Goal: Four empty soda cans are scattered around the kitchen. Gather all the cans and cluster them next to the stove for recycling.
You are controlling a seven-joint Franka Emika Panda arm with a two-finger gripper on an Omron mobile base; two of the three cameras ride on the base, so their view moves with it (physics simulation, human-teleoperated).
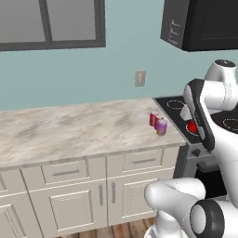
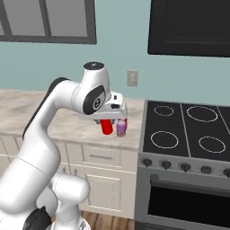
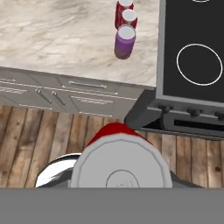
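**Red can aloft beside stove**

Claw closed on a red cylindrical soda can with silvery top, held above the floor in front of the marbled beige worktop. Three cans stand clustered near the worktop's stove-side edge: one purple-pink can, two red cans. Grey steel stove with black glass cooktop just beside them.

Three soda cans stand upright in a tight cluster on the counter just beside the stove: a purple-pink can nearest the counter's front edge, two red cans behind it. A fourth red can hangs upright above the floor in front of the counter, near the stove.
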